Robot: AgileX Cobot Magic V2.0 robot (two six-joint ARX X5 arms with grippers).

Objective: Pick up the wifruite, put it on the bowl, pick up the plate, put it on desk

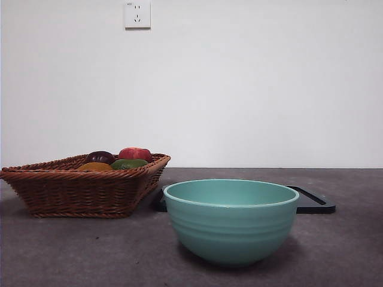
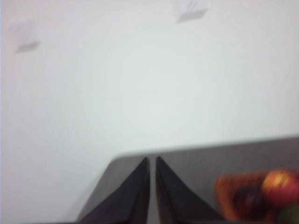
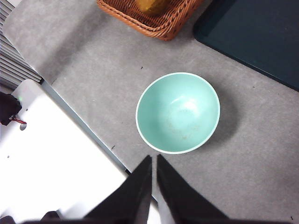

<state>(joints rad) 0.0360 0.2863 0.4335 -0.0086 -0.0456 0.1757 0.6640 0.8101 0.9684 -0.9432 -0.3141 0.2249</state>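
Observation:
The teal-green bowl point(image 1: 231, 222) stands empty near the front of the desk point(image 1: 60, 251). My right gripper point(image 3: 154, 159) hovers high above the desk's edge beside the bowl point(image 3: 178, 112), jaws shut and holding nothing. A brownish-orange fruit, the wifruite point(image 1: 96, 167), lies in the wicker basket point(image 1: 72, 191) at the left and shows partly in the right wrist view point(image 3: 152, 5). The plate point(image 1: 314, 203) is a dark flat tray behind the bowl point(image 3: 254, 35). My left gripper point(image 2: 153, 161) is shut, raised and facing the wall, with the basket point(image 2: 226, 196) blurred beside it.
The basket also holds a red fruit point(image 1: 135, 153), a dark purple one point(image 1: 100, 157) and a green one point(image 1: 128, 163). A white wall with a socket point(image 1: 137, 14) closes the back. A white platform point(image 3: 51, 154) borders the desk's near edge.

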